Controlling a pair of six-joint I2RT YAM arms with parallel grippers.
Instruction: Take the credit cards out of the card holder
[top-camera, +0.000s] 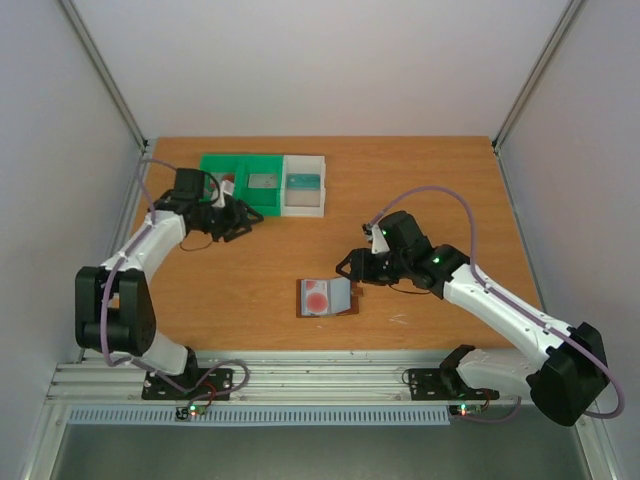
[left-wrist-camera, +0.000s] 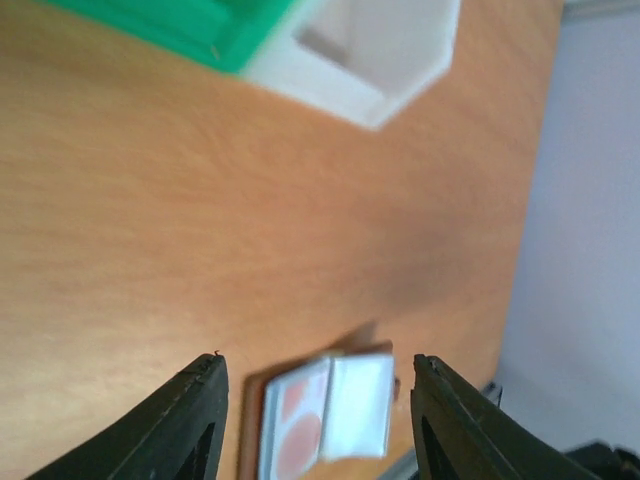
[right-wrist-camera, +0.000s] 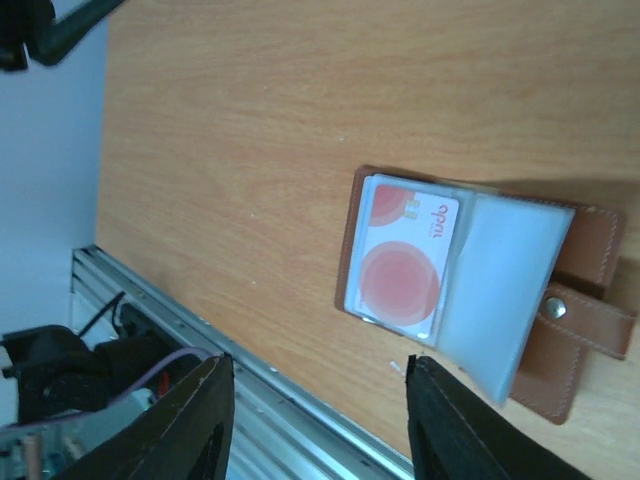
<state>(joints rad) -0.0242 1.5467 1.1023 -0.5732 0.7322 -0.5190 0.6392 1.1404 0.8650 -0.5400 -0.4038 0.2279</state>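
Note:
The brown card holder (top-camera: 346, 299) lies open on the table's near middle, its snap strap (right-wrist-camera: 590, 325) folded out to the right. A white credit card with red circles (top-camera: 318, 297) (right-wrist-camera: 400, 265) shows in its left clear sleeve, and a pale sleeve (right-wrist-camera: 510, 290) covers the other half. My right gripper (top-camera: 352, 270) (right-wrist-camera: 318, 362) hovers just right of the holder, open, with nothing between its fingers. My left gripper (top-camera: 238, 217) (left-wrist-camera: 317, 360) is open and empty in front of the green bin, far from the holder (left-wrist-camera: 250, 400), which shows blurred in its wrist view.
A green bin (top-camera: 240, 175) (left-wrist-camera: 190, 25) and a white bin (top-camera: 303, 185) (left-wrist-camera: 370, 50) stand side by side at the back left. A pale flat piece (top-camera: 263, 181) lies in the green one and a teal-grey one (top-camera: 302, 181) in the white one. The metal rail (right-wrist-camera: 300, 400) runs along the near edge.

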